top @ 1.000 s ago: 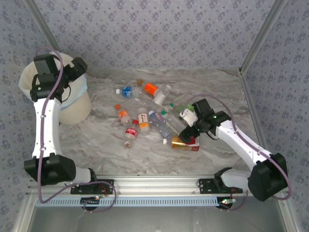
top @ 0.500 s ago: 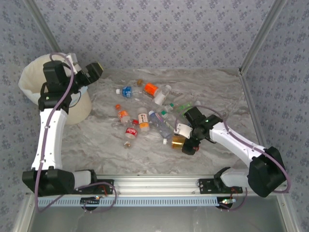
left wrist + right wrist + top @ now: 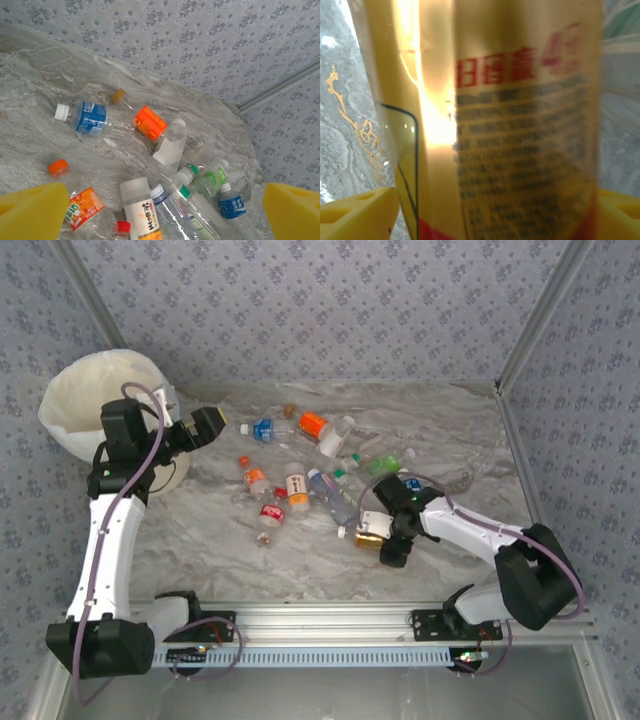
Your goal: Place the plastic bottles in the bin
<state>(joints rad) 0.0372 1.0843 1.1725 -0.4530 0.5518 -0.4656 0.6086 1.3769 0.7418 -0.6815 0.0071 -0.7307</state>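
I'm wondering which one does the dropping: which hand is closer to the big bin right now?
Left. The left hand hangs just beside the bin. The right hand is far across the table, at a gold-labelled bottle.

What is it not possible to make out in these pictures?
Bin contents: top view, the liner hides what lies inside.
Gold bottle: right wrist view, too close; ends cut off by the edges, small print blurred.
Right gripper grip: top view, the wrist covers the fingers; whether they press the bottle is unclear.
Red-capped bottle: left wrist view, body cut off by the lower edge.
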